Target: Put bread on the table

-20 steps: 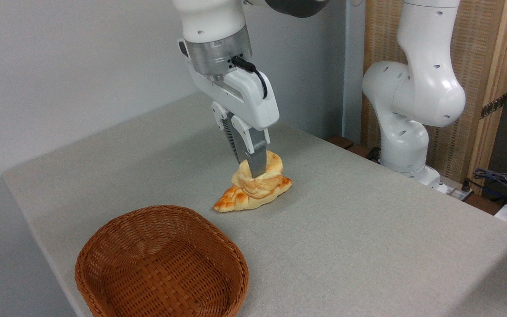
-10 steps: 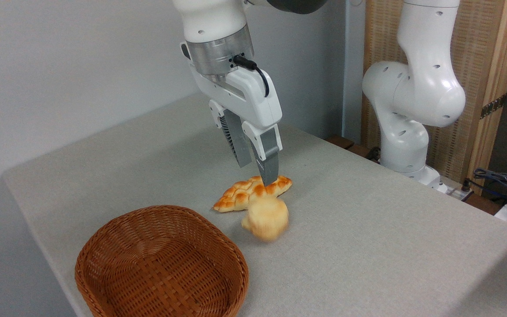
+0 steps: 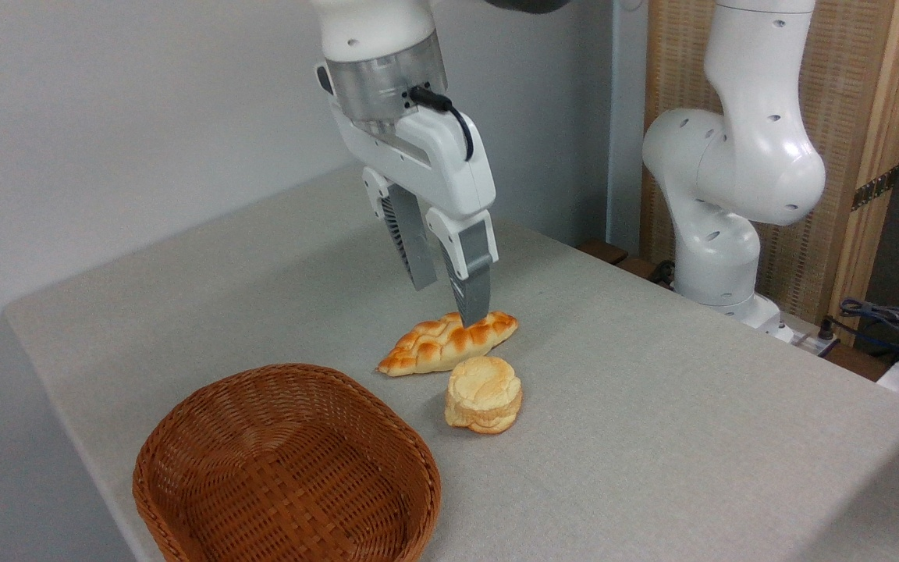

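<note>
Gripper point(image 3: 449, 300) fingers hang spread apart with nothing between them, above the centre of the frame, their grey tips just over the far end of the braided loaf point(image 3: 448, 341). A second ago those fingers were clamped on the bread, which sat stacked on the loaf; half a second ago they had parted and the bread was a blur tumbling off toward the camera. Since then the gripper has lifted slightly.

Now the bread point(image 3: 484, 394) lies flat and sharp on the table point(image 3: 652, 406), a pale-yellow layered bun just below the loaf in the picture, close beside it; whether the two touch I cannot tell.

Nearer the camera, at lower left, the brown wicker basket point(image 3: 286, 468) stands near the bread but apart from it, in the same place as before. The loaf has kept its spot too.

At upper right the white arm's base column point(image 3: 730, 179) rises past the table's far edge, in front of a wooden slatted panel point(image 3: 855, 140). Dark cables point(image 3: 886, 320) lie at the right edge.
</note>
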